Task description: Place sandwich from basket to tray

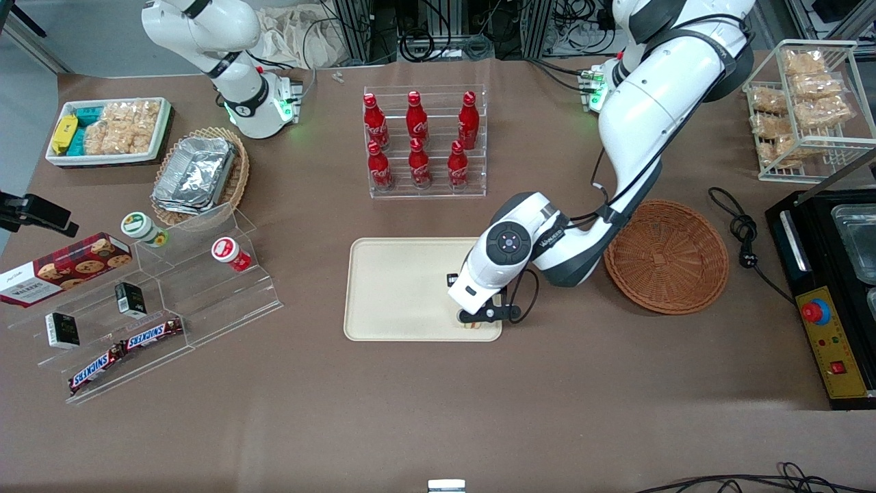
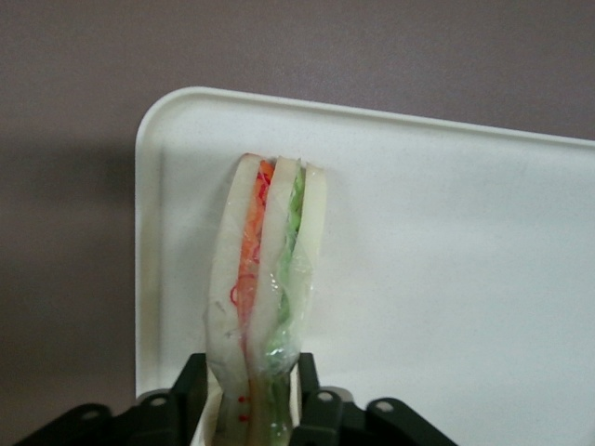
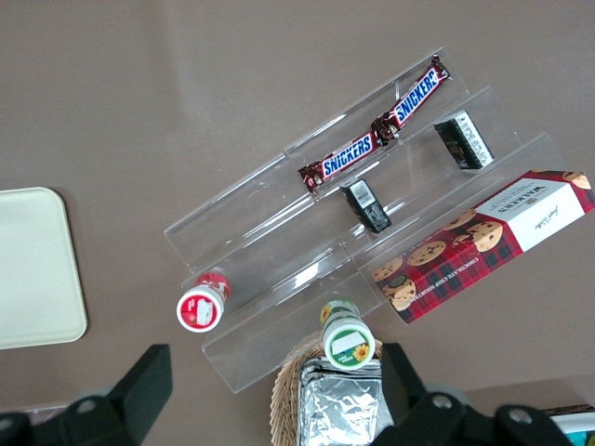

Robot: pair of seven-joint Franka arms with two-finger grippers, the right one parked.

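In the left wrist view the sandwich [image 2: 270,269], a white-bread wedge with orange and green filling in clear wrap, stands on edge over a rounded corner of the cream tray [image 2: 446,279]. My gripper [image 2: 249,379] is shut on its narrow end, a black finger [image 2: 191,386] pressing each side. In the front view the gripper [image 1: 479,318] hangs low over the tray [image 1: 397,287], at its corner nearest the camera on the working arm's side. Only a sliver of sandwich [image 1: 469,324] shows under it. The reddish-brown basket [image 1: 667,255] sits beside the tray with nothing in it.
A clear rack of red bottles [image 1: 423,140] stands farther from the camera than the tray. An acrylic stepped shelf [image 1: 171,294] with snacks lies toward the parked arm's end. A black appliance [image 1: 831,287] and its cable [image 1: 742,233] sit past the basket at the working arm's end.
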